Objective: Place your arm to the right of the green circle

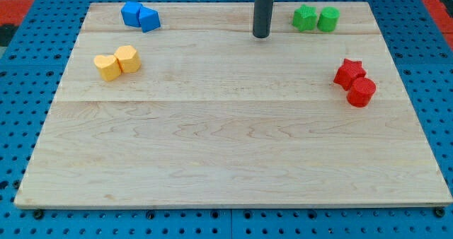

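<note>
In the camera view, my tip (261, 35), the lower end of the straight dark rod that is my only tool, rests on the wooden bench (226, 147) near the view's top, a little right of the middle. The tool is a plain rod with nothing to spread or press together, and it pinches nothing; it touches no block.

To the view's right of my tip, at about the same height and slightly toward the top, stand two green blocks side by side and touching. The nearer one is the green star-like block (305, 18); just beyond it, farther to the right, is the green circle (328, 19), a short cylinder. So my tip lies to the left of the green circle, with the other green block between them, and the bench surface to the circle's right holds nothing before the bench edge.

Farther right of my tip and lower in the view sit the red star (349, 72) and, touching it on its lower right, the red cylinder (362, 92).

To the left of my tip, near the view's top, two blue blocks touch: a blue block of unclear shape (131, 13) and a blue angular block (149, 19) beside it. Lower and farther left lie the yellow heart (107, 67) and the yellow hexagon-like block (128, 59), also touching
</note>
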Robot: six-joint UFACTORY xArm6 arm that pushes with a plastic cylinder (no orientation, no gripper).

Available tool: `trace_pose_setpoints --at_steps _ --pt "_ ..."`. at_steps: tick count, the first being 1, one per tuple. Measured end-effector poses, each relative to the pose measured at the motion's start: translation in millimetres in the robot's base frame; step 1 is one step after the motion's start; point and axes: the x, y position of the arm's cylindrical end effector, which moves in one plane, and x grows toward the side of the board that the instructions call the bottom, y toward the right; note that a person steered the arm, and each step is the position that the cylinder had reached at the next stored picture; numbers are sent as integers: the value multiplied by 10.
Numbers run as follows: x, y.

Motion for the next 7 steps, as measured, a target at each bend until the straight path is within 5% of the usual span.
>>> trace_pose_setpoints --at_steps 7 --pt "-291 299"
